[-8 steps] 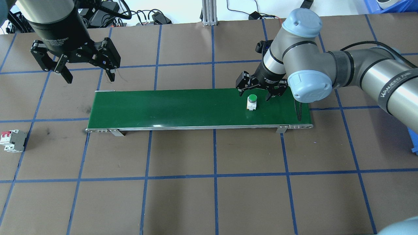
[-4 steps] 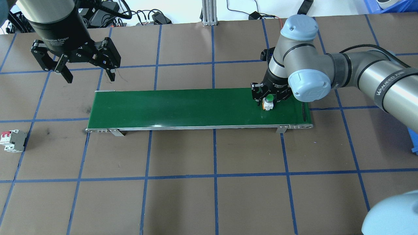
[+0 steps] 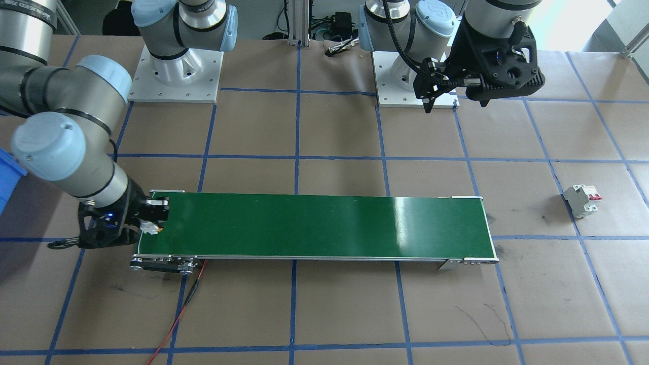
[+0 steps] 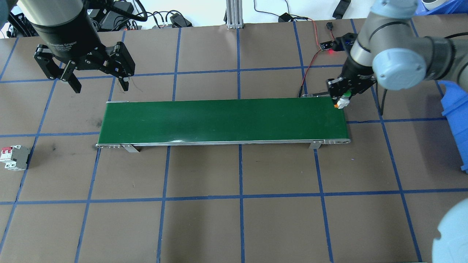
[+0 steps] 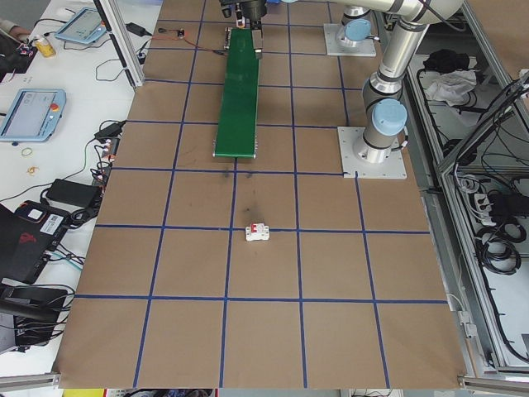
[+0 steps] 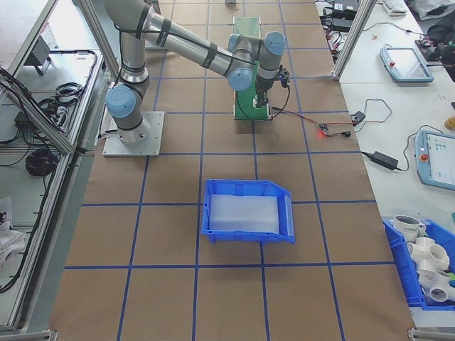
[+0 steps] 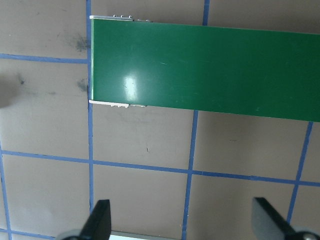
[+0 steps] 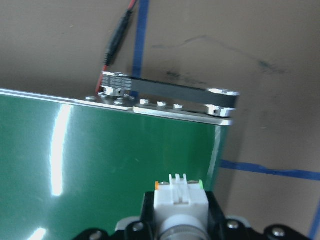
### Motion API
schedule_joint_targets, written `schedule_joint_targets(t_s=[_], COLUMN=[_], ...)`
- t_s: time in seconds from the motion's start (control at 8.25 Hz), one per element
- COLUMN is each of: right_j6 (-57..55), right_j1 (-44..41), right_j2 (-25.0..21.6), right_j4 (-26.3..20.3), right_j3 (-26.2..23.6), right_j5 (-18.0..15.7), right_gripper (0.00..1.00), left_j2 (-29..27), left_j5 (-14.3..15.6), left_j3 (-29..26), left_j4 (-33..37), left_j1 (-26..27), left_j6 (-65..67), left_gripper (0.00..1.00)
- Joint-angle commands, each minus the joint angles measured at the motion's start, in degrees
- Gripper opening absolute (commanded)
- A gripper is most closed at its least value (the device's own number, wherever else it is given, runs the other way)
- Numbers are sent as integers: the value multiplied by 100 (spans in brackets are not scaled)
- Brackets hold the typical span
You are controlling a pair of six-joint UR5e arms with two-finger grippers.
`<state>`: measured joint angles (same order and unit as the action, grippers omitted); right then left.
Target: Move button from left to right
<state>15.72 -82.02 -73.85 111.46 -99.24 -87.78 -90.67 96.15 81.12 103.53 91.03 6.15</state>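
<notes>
While you watch from overhead, the right tool (image 4: 340,98) grips the button (image 4: 342,101) above the green conveyor belt's (image 4: 219,118) 3 o'clock end. Your left tool (image 4: 98,82) hangs open past the 9 o'clock end, over the worktop (image 4: 256,219).

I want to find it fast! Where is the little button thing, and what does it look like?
Find the long green belt in the middle of the brown table. At the belt's end on the robot's right, the right hand grips the button. It is a tiny whitish part with an orange bit, much smaller than the white boxy breaker with red levers far away.
</notes>
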Motion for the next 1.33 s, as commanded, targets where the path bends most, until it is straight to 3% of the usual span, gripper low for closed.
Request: schedule_joint_targets(t_s=[0.0, 0.12, 0.48, 0.61, 0.73, 0.97, 1.21], right_j6=[2953, 3738, 7222, 8261, 9351, 11094, 11260], right_j1=[1316, 1773, 3364, 3690, 3972, 4387, 4397], right_j2=[-454, -542, -587, -535, -421, 236, 861], right_j4=[-818, -880, -767, -314, -161, 312, 1085], right_j3=[423, 467, 581, 616, 608, 599, 555], right_j5=[-483, -686, -644, -688, -645, -513, -442], right_gripper=[0, 0, 0, 0, 0, 0, 0], left_j2=[14, 23, 14, 14, 14, 23, 32], left_j5=[9, 9, 9, 9, 9, 9, 9], left_j3=[9, 0, 0, 9, 0, 9, 0], left_j4=[0, 0, 0, 0, 0, 0, 0], left_j1=[3, 3, 3, 3, 3, 3, 11], left_j6=[0, 0, 0, 0, 0, 0, 0], left_gripper=[100, 100, 100, 100, 100, 100, 100])
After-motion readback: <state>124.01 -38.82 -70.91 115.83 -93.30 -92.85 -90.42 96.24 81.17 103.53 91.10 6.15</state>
